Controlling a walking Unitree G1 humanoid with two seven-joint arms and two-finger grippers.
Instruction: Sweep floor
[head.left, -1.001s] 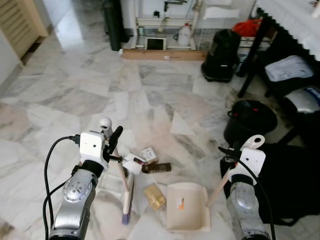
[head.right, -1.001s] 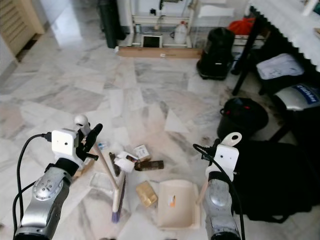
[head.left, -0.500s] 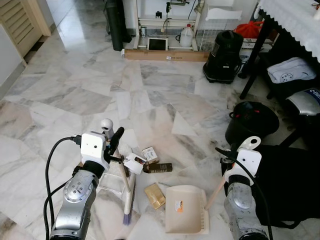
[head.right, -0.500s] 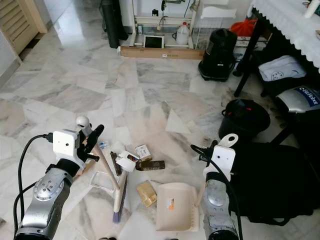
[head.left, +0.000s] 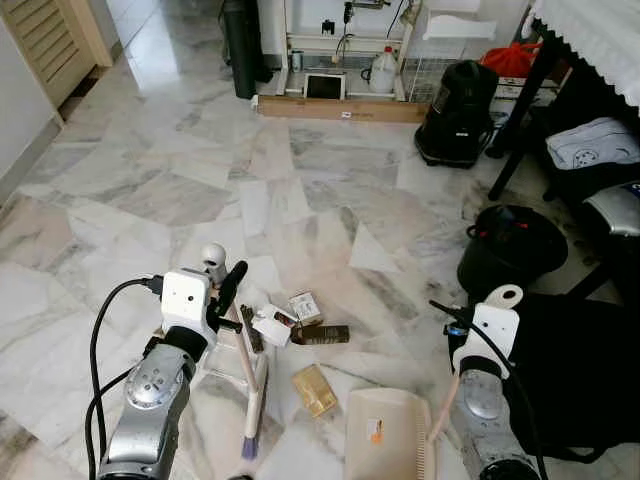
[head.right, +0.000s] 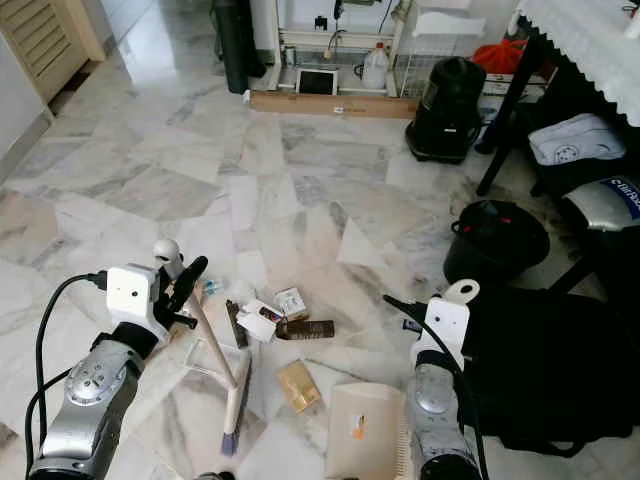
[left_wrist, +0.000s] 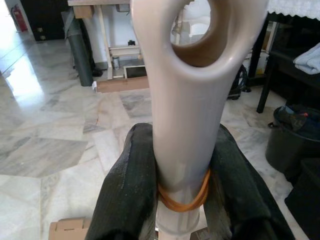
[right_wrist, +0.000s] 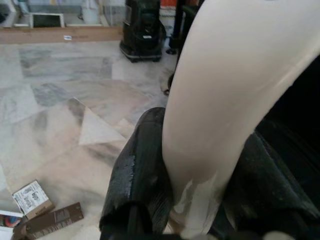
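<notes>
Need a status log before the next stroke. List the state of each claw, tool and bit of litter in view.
left claw: shut on the broom handle
right claw: shut on the dustpan handle
broom: tilted, bristles on floor
dustpan: flat on floor
dark wrapper: lying flat
tan packet: lying flat, outside dustpan

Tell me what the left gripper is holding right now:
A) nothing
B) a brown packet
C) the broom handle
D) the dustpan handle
C: the left gripper has its black fingers clamped on the broom handle, with the brush end on the floor by the litter.
</notes>
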